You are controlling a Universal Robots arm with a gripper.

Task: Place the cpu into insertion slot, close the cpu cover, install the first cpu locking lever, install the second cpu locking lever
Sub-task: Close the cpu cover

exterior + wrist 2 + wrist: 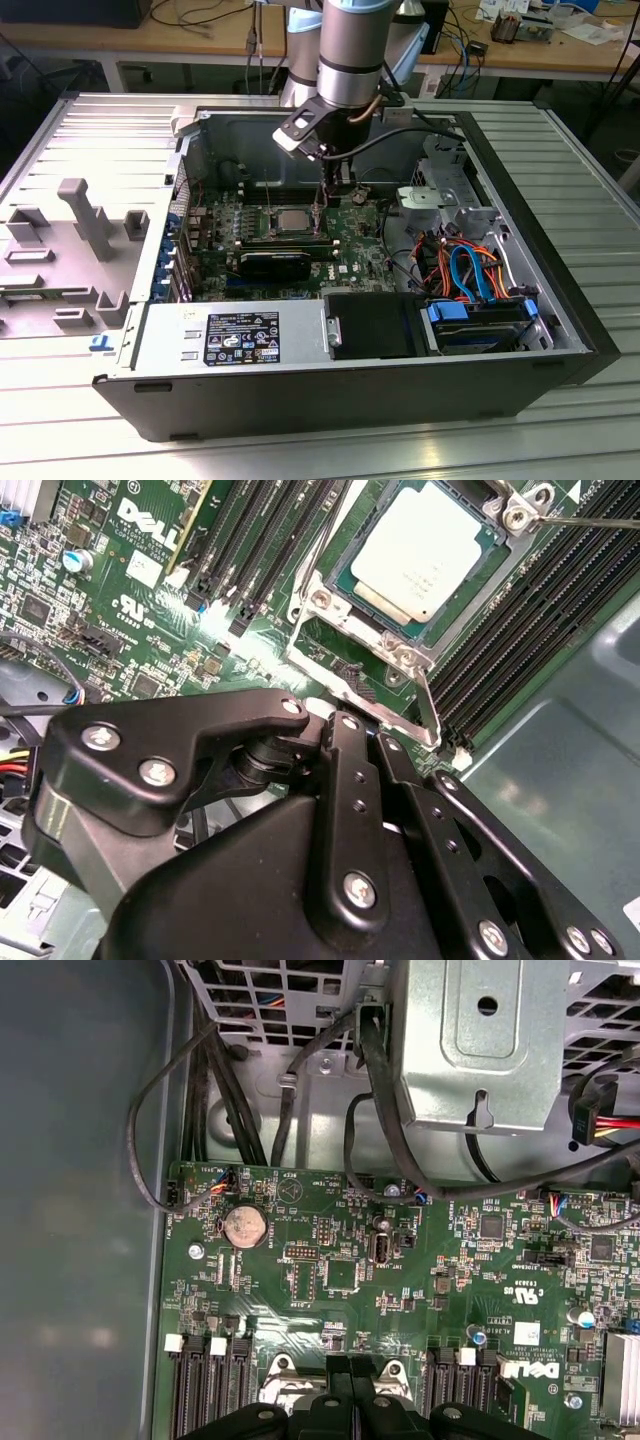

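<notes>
In the exterior view the open case lies on the ribbed desk. The arm reaches down into it. The end effector hangs just above the board, just beside the cpu on the exterior view's right. Thin upright lines flank the cpu. I take them for raised levers, but they are too fine to be sure.

In the second wrist view the cpu lies flat in the slot, its green border showing around the metal top. From that I judge the cover is not down over it. The silver frame at the slot's edge nearest the end effector is probably the cover. Black links hide its lower part, and I cannot tell its tilt.

The cover looks like thin, stiff, light sheet metal on a hinge, so it is better pushed at its free edge than pinched. The levers are springy, slippery wire, best caught near the bent end. The cpu is fragile and should be left alone.

In the first wrist view the fingers are pressed together with nothing between them, so the end effector is clenched and empty. The tips sit over the slot's rim. I cannot tell whether they touch it, and the slot is cut off at the picture's edge.
</notes>
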